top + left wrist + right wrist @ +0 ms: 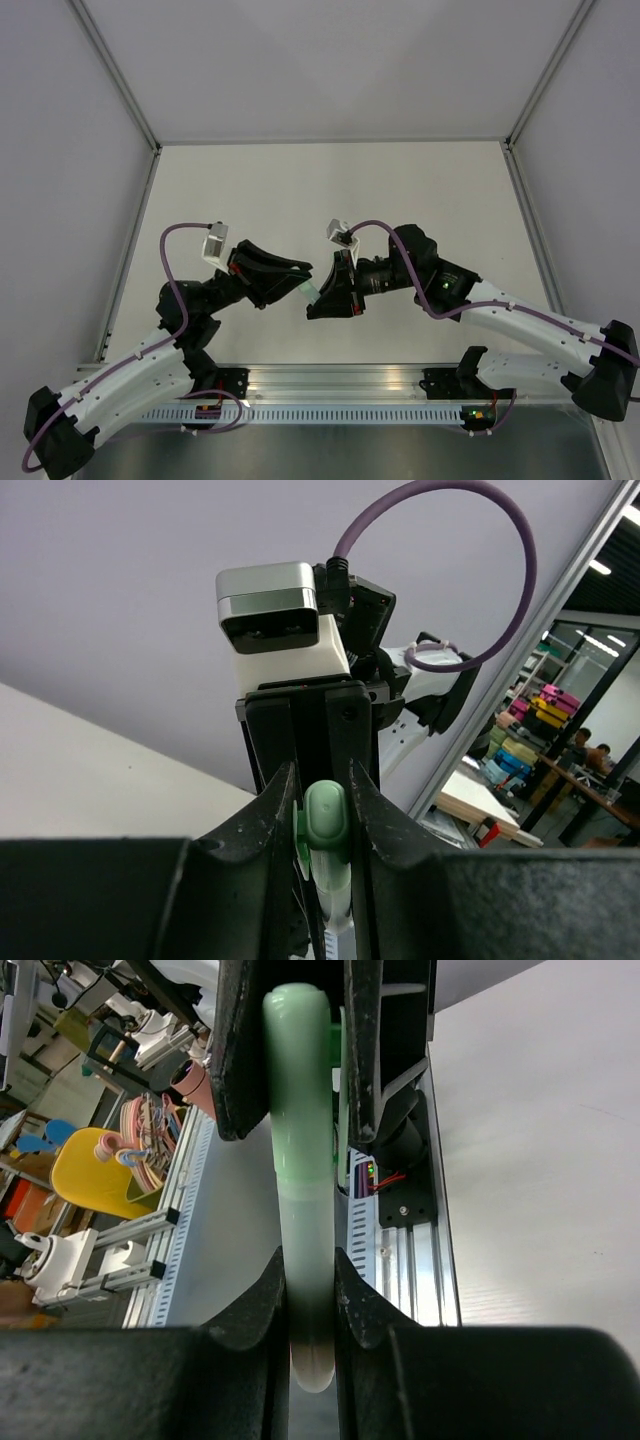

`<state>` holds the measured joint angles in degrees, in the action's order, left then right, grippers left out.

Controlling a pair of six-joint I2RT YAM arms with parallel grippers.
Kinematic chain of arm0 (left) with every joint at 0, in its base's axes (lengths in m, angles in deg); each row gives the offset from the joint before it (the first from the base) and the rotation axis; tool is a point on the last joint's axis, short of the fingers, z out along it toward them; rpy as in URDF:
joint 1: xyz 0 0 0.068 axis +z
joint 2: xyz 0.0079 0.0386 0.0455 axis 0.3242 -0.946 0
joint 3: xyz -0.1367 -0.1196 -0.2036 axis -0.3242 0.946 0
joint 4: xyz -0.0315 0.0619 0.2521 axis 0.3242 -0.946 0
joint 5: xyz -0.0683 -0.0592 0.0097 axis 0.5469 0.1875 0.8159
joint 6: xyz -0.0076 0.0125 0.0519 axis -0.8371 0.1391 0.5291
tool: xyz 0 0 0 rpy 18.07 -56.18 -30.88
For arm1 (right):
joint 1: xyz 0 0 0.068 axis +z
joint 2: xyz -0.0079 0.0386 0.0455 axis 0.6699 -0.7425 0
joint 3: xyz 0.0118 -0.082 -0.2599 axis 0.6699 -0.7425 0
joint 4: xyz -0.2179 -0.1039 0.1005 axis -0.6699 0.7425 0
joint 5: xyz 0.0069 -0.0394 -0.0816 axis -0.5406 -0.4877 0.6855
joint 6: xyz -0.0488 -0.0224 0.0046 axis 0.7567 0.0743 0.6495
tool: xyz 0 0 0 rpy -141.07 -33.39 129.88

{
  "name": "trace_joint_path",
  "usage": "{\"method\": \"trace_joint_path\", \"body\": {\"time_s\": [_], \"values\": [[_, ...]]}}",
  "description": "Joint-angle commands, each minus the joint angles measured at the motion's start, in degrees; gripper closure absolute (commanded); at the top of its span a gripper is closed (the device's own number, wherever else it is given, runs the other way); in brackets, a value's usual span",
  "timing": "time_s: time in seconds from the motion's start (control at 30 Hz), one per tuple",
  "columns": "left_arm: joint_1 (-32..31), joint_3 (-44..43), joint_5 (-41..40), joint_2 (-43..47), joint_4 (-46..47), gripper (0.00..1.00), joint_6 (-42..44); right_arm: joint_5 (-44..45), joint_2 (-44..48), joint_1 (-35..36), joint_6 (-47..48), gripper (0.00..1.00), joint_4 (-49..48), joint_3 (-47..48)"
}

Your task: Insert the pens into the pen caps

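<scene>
Both grippers meet tip to tip above the table's near middle. My right gripper (309, 1260) is shut on the translucent pale green pen (308, 1235). My left gripper (322, 780) is shut on the pale green cap (326, 825). In the right wrist view the cap (297, 1080) sits over the pen's far end, in line with it, between the left gripper's fingers (240, 1050). From above, only a sliver of green pen (309, 291) shows between the left gripper (292, 280) and the right gripper (322, 298). The other pens and caps are out of view.
The white table (330, 190) is bounded by grey walls and metal frame posts (120, 90). An aluminium rail (340, 385) with the arm bases runs along the near edge. The right wrist camera (270, 610) is close in front of the left gripper.
</scene>
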<state>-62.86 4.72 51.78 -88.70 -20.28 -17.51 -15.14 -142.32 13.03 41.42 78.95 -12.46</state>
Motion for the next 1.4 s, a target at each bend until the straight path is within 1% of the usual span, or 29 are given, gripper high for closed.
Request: {"method": "trace_joint_path", "body": {"time_s": [0.0,0.07,0.23,0.33,0.4,0.5,0.53,0.6,0.63,0.67,0.73,0.77,0.87,0.93,0.97,1.03,1.1,1.13,1.2,1.27,1.3,1.33,1.37], "values": [[-2.2,5.33,16.29,-1.75,-4.39,0.98,-4.81,9.66,-1.15,-4.29,-2.58,1.0,-14.15,12.37],[-2.2,5.86,15.94,-1.93,-4.56,0.98,-5.78,9.39,-3.77,-4.55,-0.74,1.0,-10.65,16.49],[-2.2,5.69,15.85,-2.02,-6.83,0.98,-5.96,9.13,-8.36,-4.99,1.99,1.0,-6.06,21.7],[-2.2,4.2,15.15,-1.32,-11.14,0.98,-4.3,8.08,-9.94,-5.17,3.31,1.0,-4.04,22.14],[-2.2,2.88,13.92,-0.35,-13.86,0.98,-2.81,7.81,-10.56,-5.17,4.27,1.0,-3.25,20.83],[-2.2,-2.46,12.69,-0.69,-20.53,0.98,-0.7,8.07,-10.82,-5.17,6.64,1.0,-1.24,19.25],[-2.2,-3.62,11.9,-0.87,-24.3,0.98,-0.08,7.99,-10.74,-5.17,7.26,1.0,-0.7,18.89],[-2.2,-5.55,10.58,-0.96,-26.34,0.96,1.15,8.07,-10.47,-5.17,9.02,1.0,0.88,17.84],[-2.2,-6.08,10.05,-0.87,-27.83,0.94,1.59,8.42,-10.3,-5.17,9.55,1.0,1.32,17.49],[-2.2,-6.52,9.52,-0.79,-28.11,0.85,1.94,8.77,-9.86,-5.17,9.9,1.0,1.93,16.61],[-2.2,-7.75,8.21,-0.7,-29.16,0.74,2.12,8.69,-9.33,-5.17,10.52,1.0,2.11,15.82],[-2.2,-8.37,7.68,-0.7,-29.95,0.66,2.56,8.6,-9.15,-5.08,10.52,1.0,2.03,14.86],[-2.2,-11.27,4.87,-0.96,-33.81,0.5,4.14,8.25,-8.36,-5.17,10.34,1.0,1.42,12.22],[-2.2,-13.55,3.9,-1.14,-35.75,0.47,5.11,8.86,-7.4,-5.17,10.43,1.0,0.97,10.55],[-2.2,-14.34,2.33,-1.14,-38.2,0.41,5.98,9.39,-7.05,-5.17,10.69,1.0,1.32,9.06],[-2.2,-16.37,0.22,-0.96,-40.23,0.37,7.39,10.7,-5.82,-5.17,11.66,1.0,1.94,6.78],[-2.2,-17.25,-0.5,-0.78,-42.25,0.28,8.09,12.11,-4.85,-5.17,12.19,1.0,2.73,5.36],[-2.2,-17.42,-1.46,-0.61,-43.05,0.24,8.27,13.94,-4.15,-5.17,12.45,1.0,3.25,4.74],[-2.2,-17.78,-3.83,-0.26,-45.76,0.14,9.42,14.84,-3.27,-5.17,12.72,1.0,4.22,3.07],[-2.2,-17.69,-9.09,0.88,-48.76,0.05,9.77,16.58,-1.86,-5.17,12.28,1.0,4.23,0.89],[-2.2,-17.86,-11.64,1.23,-51.46,0.03,9.68,17.64,-1.42,-5.17,11.5,1.0,4.49,0.17],[-2.2,-18.13,-17.23,1.5,-53.06,0.02,9.59,18.44,-0.55,-5.17,11.05,1.0,4.58,-1.49],[-2.11,-19.17,-20.51,1.67,-54.81,0.0,9.77,19.84,-0.19,-5.08,10.53,1.0,4.49,-2.37]]}}
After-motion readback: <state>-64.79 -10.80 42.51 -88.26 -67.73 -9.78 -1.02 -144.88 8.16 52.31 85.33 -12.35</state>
